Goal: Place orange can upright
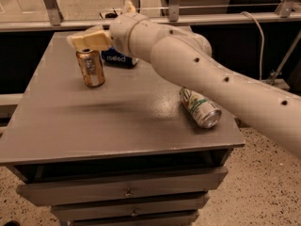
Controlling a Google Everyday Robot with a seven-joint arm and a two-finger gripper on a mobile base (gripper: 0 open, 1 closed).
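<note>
An orange can [91, 68] stands upright near the bench's [117, 126] far-left corner; the wide-spread end effector [100, 30] just above could topple it on withdrawing.

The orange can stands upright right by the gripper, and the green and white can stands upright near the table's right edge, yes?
Not quite: the camera view shows the green-and-white can lying on its side near the table's right edge. The orange can does stand upright, with the gripper at its top.
</note>
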